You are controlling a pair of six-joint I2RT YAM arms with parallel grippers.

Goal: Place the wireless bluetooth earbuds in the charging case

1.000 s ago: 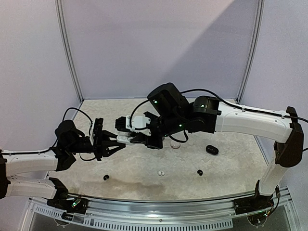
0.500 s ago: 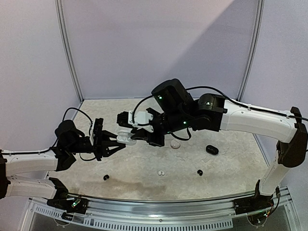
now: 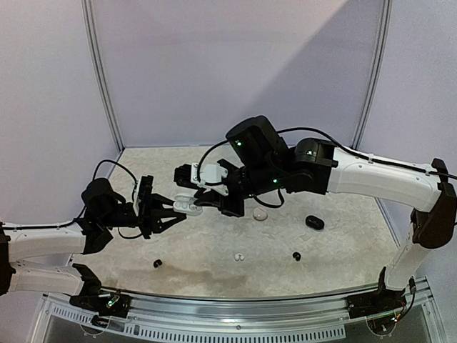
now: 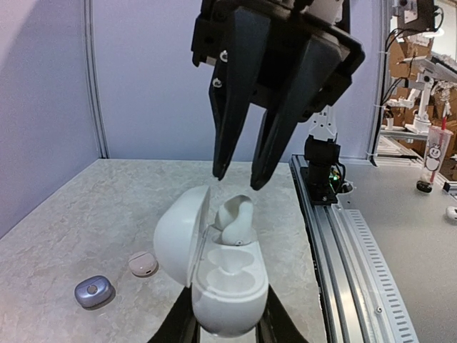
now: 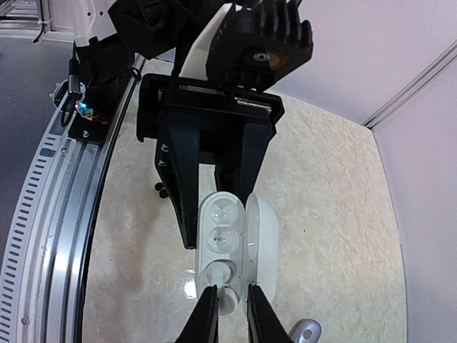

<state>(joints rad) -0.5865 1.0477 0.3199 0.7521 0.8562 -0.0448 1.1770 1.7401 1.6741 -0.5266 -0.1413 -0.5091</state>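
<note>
I see left gripper (image 4: 227, 330) clamped on open charging case (image 4: 228, 293). White earbud (image 4: 235, 218) sits in its far socket. My right gripper (image 4: 238, 179) jaws narrowly parted, tips just above earbud.

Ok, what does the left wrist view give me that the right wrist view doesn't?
Left wrist only: a side look at the white earbud standing proud of its socket, the right gripper open, tips just above it; also a pale closed case on the table. Right wrist only: a top-down look, the earbud lined up between the right fingers. Both: the open white charging case clamped in the left gripper, its other socket empty, and a bluish-grey case on the table.
</note>
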